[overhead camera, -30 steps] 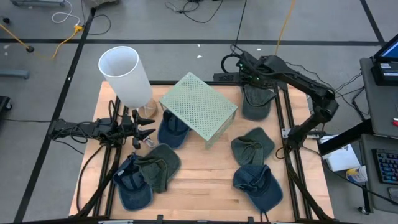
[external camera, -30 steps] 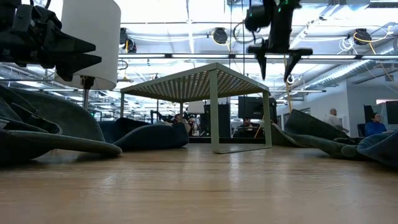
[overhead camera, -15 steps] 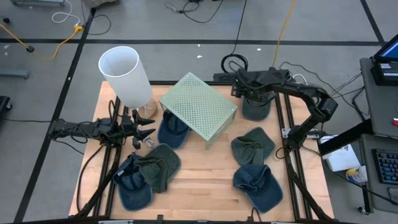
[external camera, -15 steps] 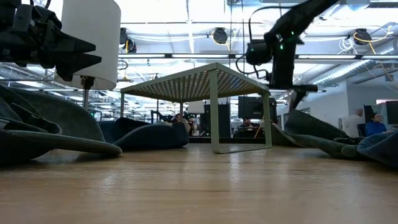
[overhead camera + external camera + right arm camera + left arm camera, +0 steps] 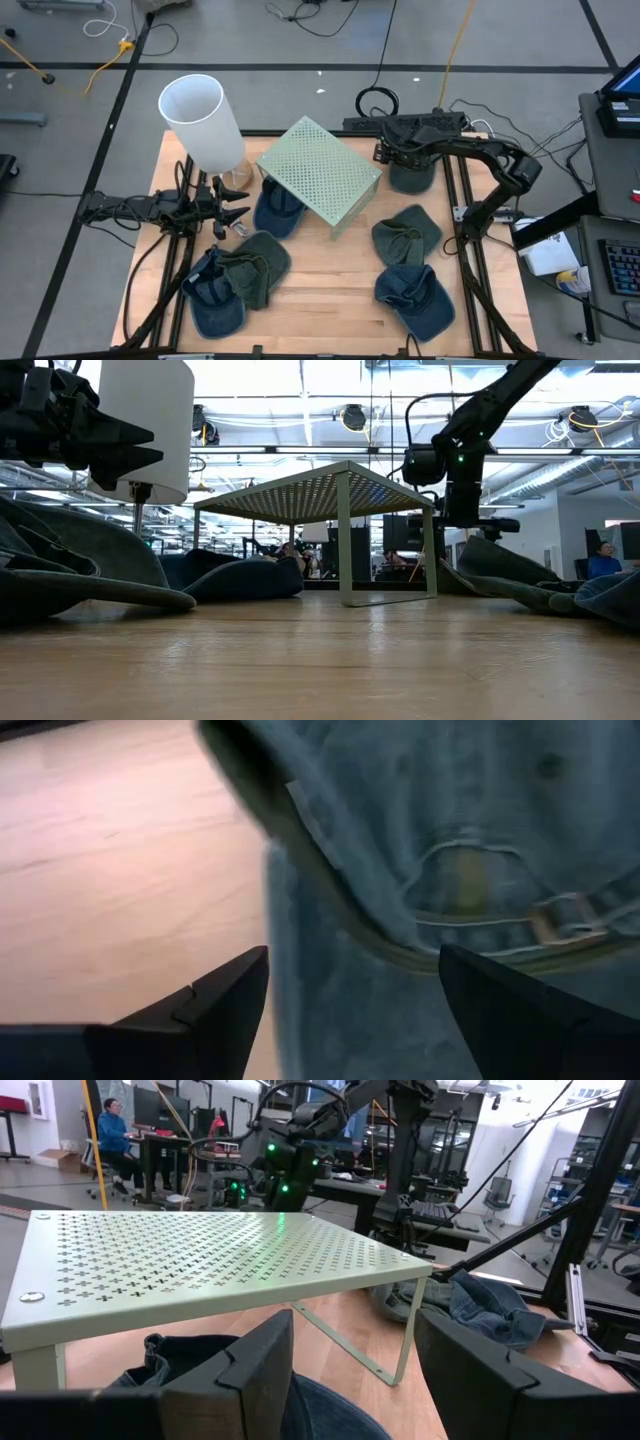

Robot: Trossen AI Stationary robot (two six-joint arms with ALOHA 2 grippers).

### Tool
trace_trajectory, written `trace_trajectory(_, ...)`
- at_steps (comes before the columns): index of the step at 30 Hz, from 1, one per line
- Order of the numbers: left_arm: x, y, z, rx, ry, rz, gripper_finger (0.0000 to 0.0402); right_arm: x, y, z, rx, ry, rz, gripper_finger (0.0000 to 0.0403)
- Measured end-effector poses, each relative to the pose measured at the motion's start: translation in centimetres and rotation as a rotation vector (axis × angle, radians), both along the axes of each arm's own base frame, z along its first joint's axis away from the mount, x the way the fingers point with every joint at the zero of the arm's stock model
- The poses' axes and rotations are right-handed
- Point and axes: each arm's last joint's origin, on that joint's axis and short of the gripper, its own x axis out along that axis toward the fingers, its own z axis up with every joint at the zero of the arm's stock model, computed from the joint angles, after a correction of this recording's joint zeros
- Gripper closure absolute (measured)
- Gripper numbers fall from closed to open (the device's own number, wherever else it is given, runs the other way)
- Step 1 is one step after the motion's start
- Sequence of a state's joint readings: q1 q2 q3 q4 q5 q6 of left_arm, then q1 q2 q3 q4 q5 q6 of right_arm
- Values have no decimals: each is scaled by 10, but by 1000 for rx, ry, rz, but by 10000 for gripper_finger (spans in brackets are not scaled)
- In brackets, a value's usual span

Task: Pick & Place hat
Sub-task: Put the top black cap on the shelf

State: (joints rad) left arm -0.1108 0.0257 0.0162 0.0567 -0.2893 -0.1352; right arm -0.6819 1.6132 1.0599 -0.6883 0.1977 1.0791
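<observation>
We are watching the right claw hovering low over a grey-green hat at the far right corner of the wooden table, just beside the pale green perforated rack. In the right wrist view its two dark fingers are standing spread apart, released, with the hat's back strap and buckle lying between and beyond them. The left claw is waiting at the table's left side near the white cylinder, its fingers parted and gripping nothing. We are seeing more hats scattered around: a blue hat partly under the rack, two more on the right, and a green and blue pair at front left.
</observation>
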Motion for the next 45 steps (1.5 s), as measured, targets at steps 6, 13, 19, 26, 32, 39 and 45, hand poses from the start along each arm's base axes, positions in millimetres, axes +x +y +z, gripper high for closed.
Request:
trace_trajectory(6,0,0,0,0,0,1,188,1,-3,-12,98,-16,24,193)
trace_trajectory(13,0,0,0,0,0,0,188,-2,2,-12,134,30,28,336)
trace_trajectory(19,0,0,0,0,0,0,188,-11,8,5,70,69,43,389)
trace_trajectory(26,0,0,0,0,0,0,188,-21,16,44,-65,-26,142,397)
trace_trajectory(32,0,0,0,0,0,0,188,-39,32,86,-237,-102,261,399)
trace_trajectory(39,0,0,0,0,0,0,188,-65,55,146,-563,-315,447,400)
trace_trajectory(45,0,0,0,0,0,0,188,-76,74,189,-840,-602,721,400)
